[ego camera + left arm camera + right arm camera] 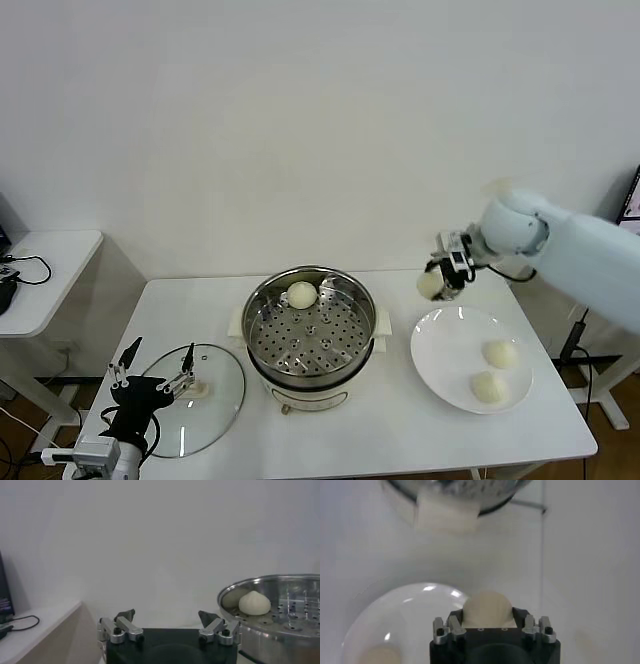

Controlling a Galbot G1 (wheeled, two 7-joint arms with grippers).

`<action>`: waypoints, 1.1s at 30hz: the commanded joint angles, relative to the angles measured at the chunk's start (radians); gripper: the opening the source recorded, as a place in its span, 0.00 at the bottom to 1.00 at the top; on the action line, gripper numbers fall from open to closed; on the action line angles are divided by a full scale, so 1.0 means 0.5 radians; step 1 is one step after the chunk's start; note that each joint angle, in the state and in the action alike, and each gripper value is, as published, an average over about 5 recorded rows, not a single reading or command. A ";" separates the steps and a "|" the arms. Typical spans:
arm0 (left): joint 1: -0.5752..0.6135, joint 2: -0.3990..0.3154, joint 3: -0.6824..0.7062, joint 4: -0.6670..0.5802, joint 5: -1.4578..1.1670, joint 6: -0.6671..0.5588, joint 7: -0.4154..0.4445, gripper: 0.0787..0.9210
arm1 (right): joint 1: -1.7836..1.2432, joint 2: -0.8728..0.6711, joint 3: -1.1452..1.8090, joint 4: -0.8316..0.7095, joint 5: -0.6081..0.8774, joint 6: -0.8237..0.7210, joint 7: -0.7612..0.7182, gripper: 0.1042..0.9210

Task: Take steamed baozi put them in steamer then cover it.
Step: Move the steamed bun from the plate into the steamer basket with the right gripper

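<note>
The steel steamer (pixel 311 335) stands mid-table on its cream base, with one baozi (pixel 302 294) on the far side of its perforated tray; that bun also shows in the left wrist view (pixel 254 603). My right gripper (pixel 436 284) is shut on a baozi (pixel 487 609) and holds it in the air above the far left rim of the white plate (pixel 445 345), right of the steamer. Two more baozi (pixel 499 353) (pixel 488 388) lie on the plate. The glass cover (pixel 200 395) lies flat on the table left of the steamer. My left gripper (pixel 152 372) is open over the cover's left part.
A white side table (pixel 45 265) with black cables stands at the far left. The table's front edge runs close below the cover and the plate. The steamer's side handle (pixel 445 517) shows in the right wrist view.
</note>
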State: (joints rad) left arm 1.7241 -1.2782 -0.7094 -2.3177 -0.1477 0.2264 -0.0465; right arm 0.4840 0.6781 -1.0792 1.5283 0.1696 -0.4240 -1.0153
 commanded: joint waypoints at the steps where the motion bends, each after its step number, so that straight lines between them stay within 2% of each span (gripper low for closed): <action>1: -0.007 -0.003 0.005 0.003 0.002 0.003 0.000 0.88 | 0.562 0.335 -0.285 0.150 0.490 -0.192 0.093 0.65; 15: -0.029 0.033 -0.061 0.016 -0.020 0.010 0.002 0.88 | 0.099 1.139 -0.249 -0.235 0.629 -0.381 0.270 0.65; 33: -0.033 0.017 -0.095 0.017 -0.029 0.002 0.004 0.88 | -0.197 1.547 -0.248 -0.609 0.516 -0.371 0.272 0.65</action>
State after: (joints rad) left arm 1.7073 -1.2702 -0.7546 -2.3095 -0.1617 0.2287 -0.0448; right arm 0.4421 1.3270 -1.1974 1.3042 0.4279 -0.5982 -0.8874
